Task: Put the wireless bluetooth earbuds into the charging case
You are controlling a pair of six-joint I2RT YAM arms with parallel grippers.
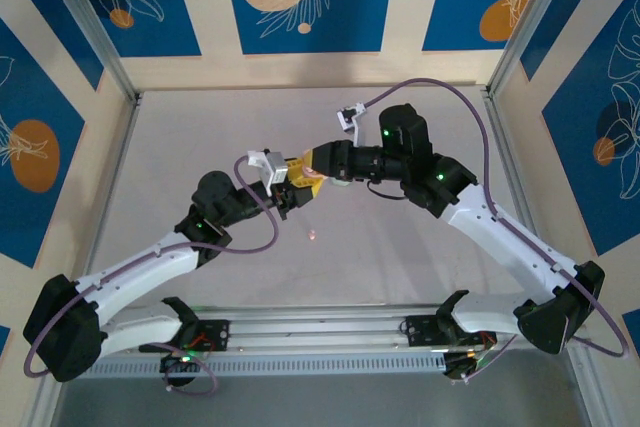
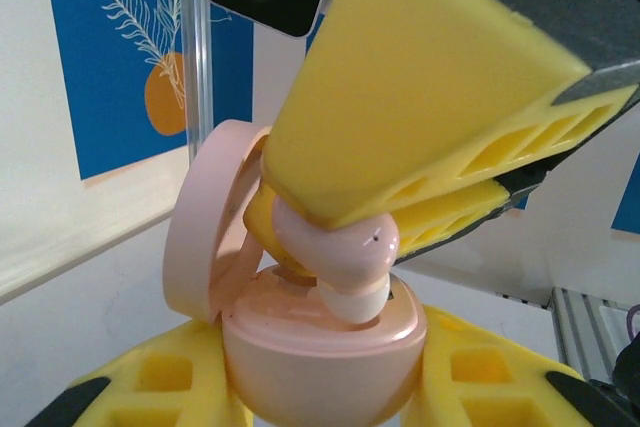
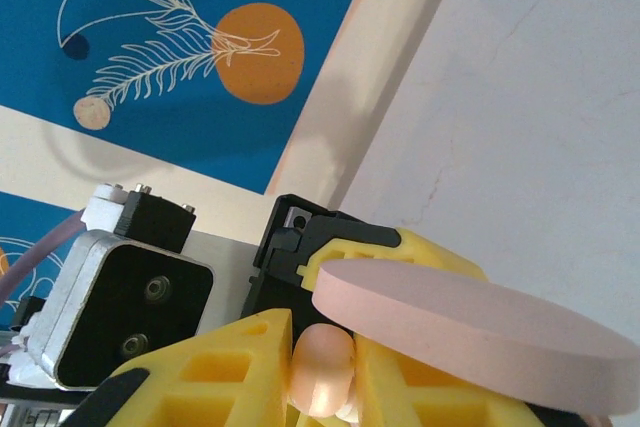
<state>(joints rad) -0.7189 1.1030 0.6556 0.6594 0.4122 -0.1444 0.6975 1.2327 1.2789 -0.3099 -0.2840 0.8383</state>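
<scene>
Top external view: the two arms meet over the middle of the pale, matte bench [image 1: 420, 257]. The left end effector [image 1: 293, 195] and right end effector [image 1: 318, 169] are almost touching, both raised off the surface.

The step in hand appears to be the insertion itself. In the left wrist view the left end effector is clenched on the charging case [image 2: 320, 352], a smooth, rounded, pebble-like shell of pale pink plastic held between its ribbed yellow fingers [image 2: 150, 387]. The case's lid [image 2: 205, 217], a flat disc with a soft edge, stands hinged open and roughly upright at the left.

The right end effector comes down from above, grasping a glossy pale pink earbud [image 2: 335, 247], bean-shaped with a whitish soft-looking tip. That tip points down into the top of the case and seems to sit at the mouth of its socket, not yet fully seated.

The next move likely calls for a short, straight press downward with the bud kept aligned. The right end effector should then let go cleanly, since the slick plastic could slip or tilt, while the left one holds the case steady.
</scene>
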